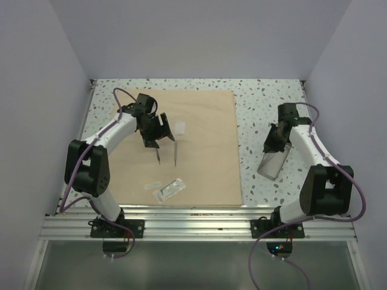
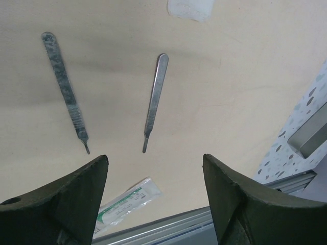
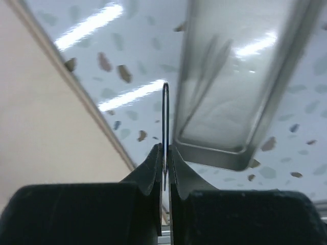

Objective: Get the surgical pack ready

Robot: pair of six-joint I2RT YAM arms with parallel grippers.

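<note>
Nearest you, your right pincer [image 3: 164, 150] is pressed together on a thin metal instrument [image 3: 165, 112], seen edge-on just beside the metal tray [image 3: 230, 102]. Your left pincer [image 2: 155, 159] hangs spread and empty. A flat wooden board lies on the bench [image 1: 266, 103], left of the tray.

That grip looks narrow, so a quick swing toward the board could let the instrument twist or drop. A low pass could catch the board's edge and jolt it. The darker scalpel handle [image 2: 65, 92] and the brighter scalpel handle [image 2: 155, 102] lie near each other under your left pincer, so a careless placement could knock them askew. The clear pouch [image 2: 125, 201] and the gauze pad [image 2: 190, 7] look light and would shift if you drag the board.
</note>
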